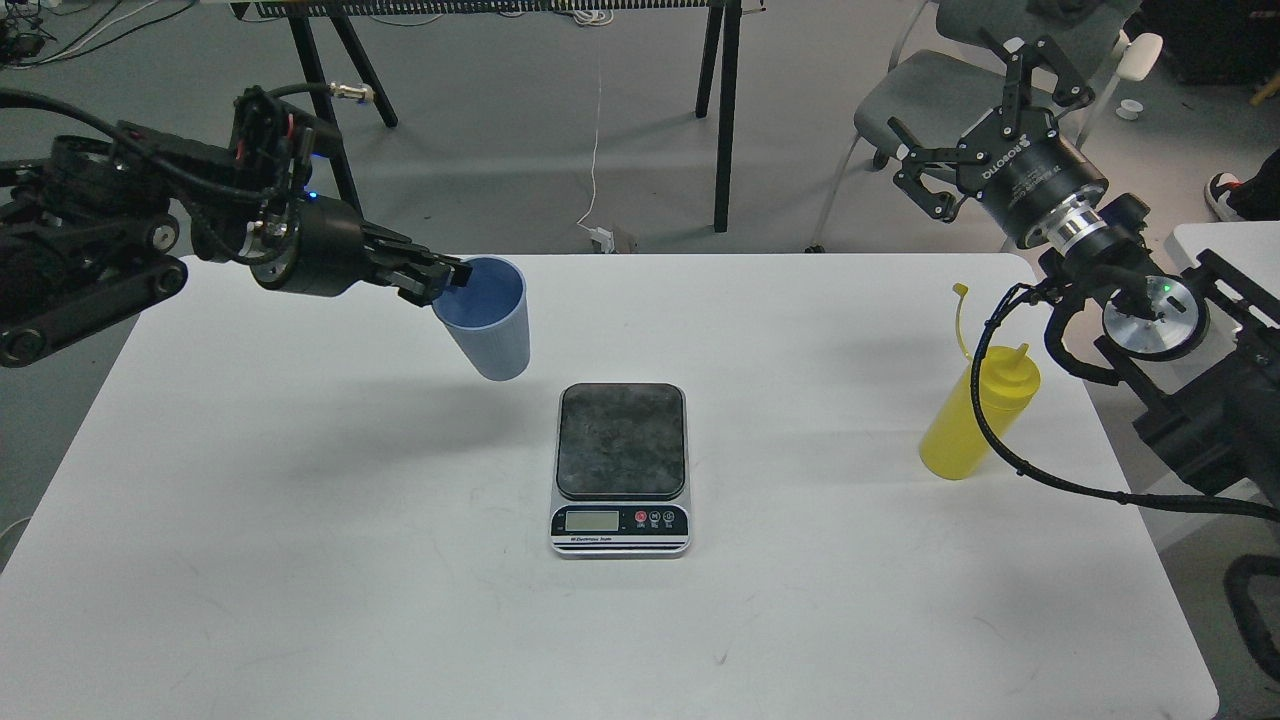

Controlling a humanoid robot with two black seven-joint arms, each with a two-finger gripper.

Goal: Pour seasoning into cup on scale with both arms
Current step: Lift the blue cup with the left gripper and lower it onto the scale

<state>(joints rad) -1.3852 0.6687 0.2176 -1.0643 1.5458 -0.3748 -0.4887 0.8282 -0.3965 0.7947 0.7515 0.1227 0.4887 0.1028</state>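
My left gripper (pixel 452 278) is shut on the rim of the light blue cup (pixel 489 320) and holds it in the air, tilted, just left of and behind the scale (pixel 621 466). The scale lies flat at the table's middle with its dark plate bare. The yellow seasoning bottle (pixel 978 414) stands upright at the right of the table, with its cap strap sticking up. My right gripper (pixel 968 108) is open and empty, raised above and behind the bottle, beyond the table's back right corner.
The white table (pixel 400 600) bears only the scale and bottle. A grey chair (pixel 900 90) stands behind the right gripper. Black table legs (pixel 330 130) stand on the floor behind. A black cable (pixel 985 420) from my right arm hangs in front of the bottle.
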